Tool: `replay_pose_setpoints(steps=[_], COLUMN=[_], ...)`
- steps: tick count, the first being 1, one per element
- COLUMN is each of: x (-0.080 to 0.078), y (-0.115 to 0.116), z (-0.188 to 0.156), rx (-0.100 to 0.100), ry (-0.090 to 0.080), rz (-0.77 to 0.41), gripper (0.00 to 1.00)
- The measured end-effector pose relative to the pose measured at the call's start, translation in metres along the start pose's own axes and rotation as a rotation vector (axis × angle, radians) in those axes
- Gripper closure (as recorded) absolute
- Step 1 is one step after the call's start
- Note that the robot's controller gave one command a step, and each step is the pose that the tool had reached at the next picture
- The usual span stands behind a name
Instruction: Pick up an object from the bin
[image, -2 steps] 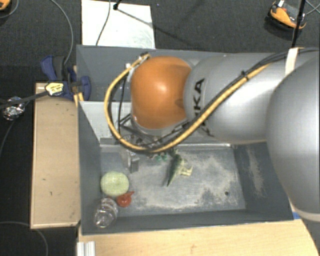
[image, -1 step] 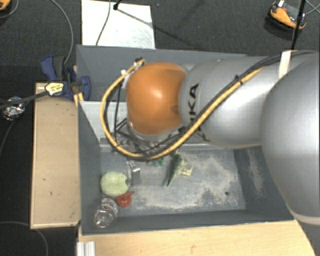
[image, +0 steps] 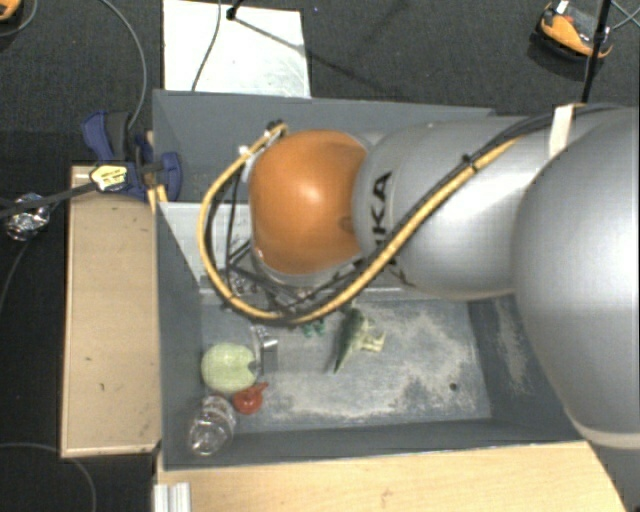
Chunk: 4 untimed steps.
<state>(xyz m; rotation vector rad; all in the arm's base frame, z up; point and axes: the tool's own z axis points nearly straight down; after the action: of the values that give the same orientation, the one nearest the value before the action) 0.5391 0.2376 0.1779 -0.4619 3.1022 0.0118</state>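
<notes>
**Bin contents, with handling note**

1. Arm (image: 480, 210): grey, reaching in from the right and covering the far half of the bin.
2. Bin (image: 440, 400): grey metal with a scuffed floor, bare on the right.
3. Orange cover (image: 305, 200): on the wrist, with cables looped round it, hanging over the left-middle of the floor.
4. Ball (image: 228, 367): pale green, near-left, and the thing nearest the tool.
5. Green strip (image: 343, 342): dark and slanted, mid-floor, with a pale scrap (image: 371, 341) at its right side.
6. Clear piece (image: 210, 428): in the near-left corner against the wall, possibly crumpled plastic.
7. Red bit (image: 248, 400): just near-right of the ball, between it and the clear piece.
8. Fingers (image: 267, 350): one metal tip shows beneath the cover, just right of the ball. You cannot tell whether they stand wide or narrow.

Handling: if you take the ball, shift left until it sits centred under the tool before you descend. A round thing struck on one side will likely roll toward the left wall. Set the grip so it clears the red bit, and allow for the wall close by.
</notes>
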Motion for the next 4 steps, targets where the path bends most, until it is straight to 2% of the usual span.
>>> replay_pose_setpoints(steps=[1, 2, 3, 4], x=[0.001, 0.004, -0.004, 0.003], y=[-0.022, -0.025, -0.007, 0.012], z=[0.043, 0.080, 0.100, 0.106], rx=[-0.002, 0.003, 0.000, 0.003], ry=[-0.009, 0.003, -0.008, 0.004], rz=[-0.028, -0.138, -0.370, -0.182], gripper=[0.00, 0.00, 0.00, 1.00])
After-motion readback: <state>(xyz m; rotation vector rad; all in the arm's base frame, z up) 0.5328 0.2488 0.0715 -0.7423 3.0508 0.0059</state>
